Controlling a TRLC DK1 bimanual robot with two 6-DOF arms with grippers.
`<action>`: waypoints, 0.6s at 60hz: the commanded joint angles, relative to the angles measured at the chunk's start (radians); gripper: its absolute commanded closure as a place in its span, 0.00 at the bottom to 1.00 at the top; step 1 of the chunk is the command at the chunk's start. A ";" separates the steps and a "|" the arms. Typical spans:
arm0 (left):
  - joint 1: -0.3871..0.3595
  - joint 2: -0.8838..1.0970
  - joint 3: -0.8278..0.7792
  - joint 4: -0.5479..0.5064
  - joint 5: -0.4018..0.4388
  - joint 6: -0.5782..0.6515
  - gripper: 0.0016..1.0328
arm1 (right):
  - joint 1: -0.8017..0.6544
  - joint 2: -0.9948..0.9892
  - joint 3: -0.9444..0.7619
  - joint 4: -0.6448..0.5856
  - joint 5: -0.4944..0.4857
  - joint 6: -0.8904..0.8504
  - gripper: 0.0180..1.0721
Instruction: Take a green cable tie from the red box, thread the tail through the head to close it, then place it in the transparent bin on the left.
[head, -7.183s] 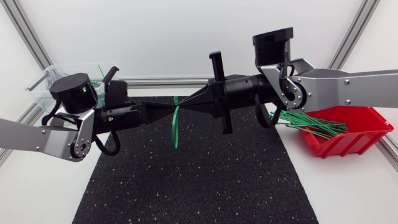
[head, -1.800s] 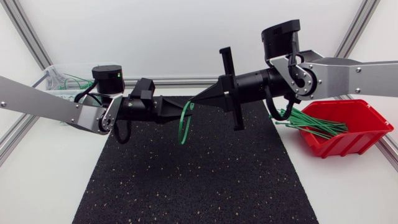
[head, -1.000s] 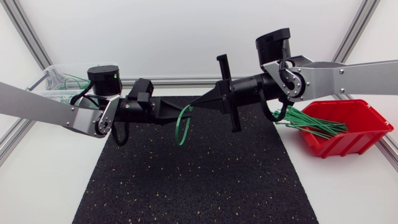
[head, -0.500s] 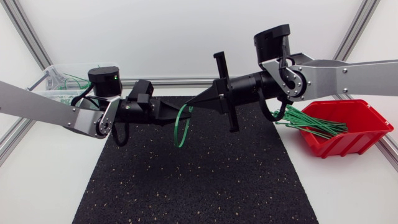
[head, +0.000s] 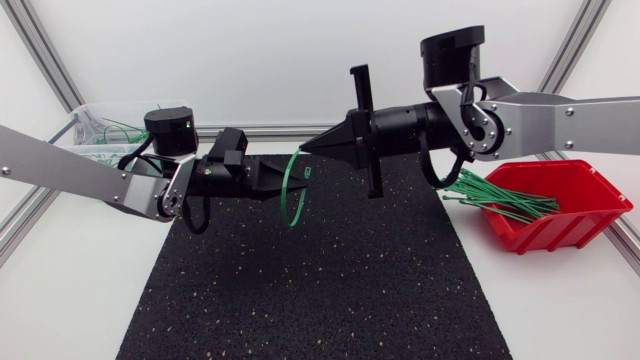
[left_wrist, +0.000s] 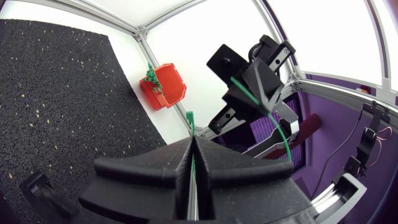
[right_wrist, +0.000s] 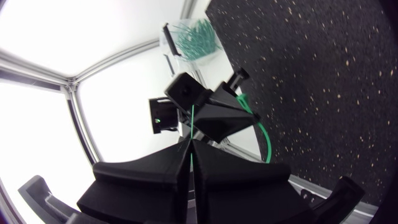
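Cable tie (head: 286, 200) bows between near-touching tips: my left end effector (head: 280, 184) clamps one end, right end effector (head: 306, 149) the other.

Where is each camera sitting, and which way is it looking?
Head view: above the table, looking down at the black mat; both arms show, left gripper and right gripper gripping the green cable tie.
Left wrist view: on the left arm's last link, looking over its own gripper toward the right gripper and the red box.
Right wrist view: on the right arm's last link, over its own gripper, facing the left gripper and the transparent bin.
Both wrist views share the green cable tie.
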 joint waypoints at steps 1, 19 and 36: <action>0.002 -0.002 -0.001 0.019 0.005 -0.006 0.97 | -0.005 -0.087 -0.043 0.077 0.066 0.024 0.94; -0.009 -0.015 -0.018 0.021 0.005 -0.006 0.97 | 0.008 -0.193 -0.096 0.091 0.319 -0.299 0.94; -0.014 -0.032 -0.032 0.024 0.005 -0.008 0.97 | -0.074 -0.041 -0.101 0.263 0.113 -0.166 0.94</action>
